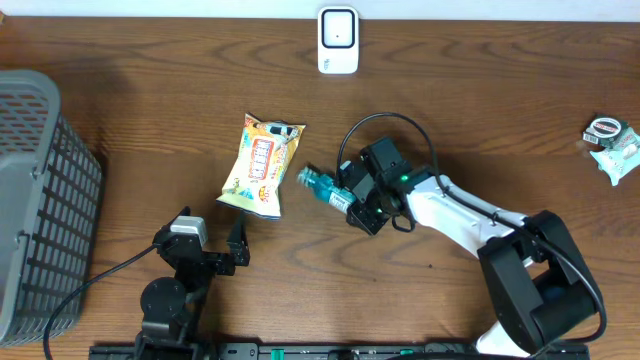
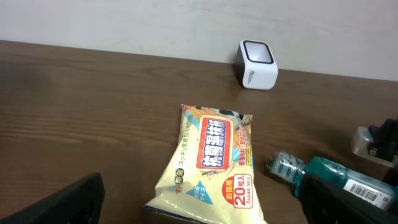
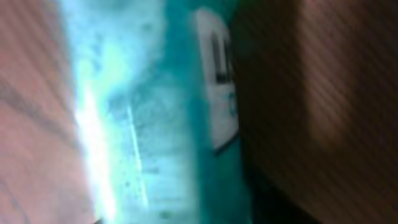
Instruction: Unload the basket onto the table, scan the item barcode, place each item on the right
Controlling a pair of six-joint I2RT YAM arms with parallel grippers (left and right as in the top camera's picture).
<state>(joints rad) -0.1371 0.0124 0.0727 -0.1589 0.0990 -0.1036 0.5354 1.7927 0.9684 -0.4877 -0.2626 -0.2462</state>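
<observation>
A teal bottle (image 1: 322, 185) lies on its side on the wooden table, cap pointing left. My right gripper (image 1: 358, 203) is shut on its body. In the right wrist view the bottle (image 3: 155, 124) fills the frame, blurred, with a white label (image 3: 217, 93) at its edge. A barcode label (image 2: 367, 191) shows on the bottle (image 2: 323, 174) in the left wrist view. The white scanner (image 1: 338, 40) stands at the table's far edge. My left gripper (image 1: 212, 250) is open and empty, near the front edge, just short of a yellow wipes pack (image 2: 214, 162).
The wipes pack (image 1: 262, 165) lies left of the bottle. A grey mesh basket (image 1: 40, 200) stands at the left edge. A small green and white packet (image 1: 612, 145) lies at the far right. The scanner (image 2: 257, 64) faces upward.
</observation>
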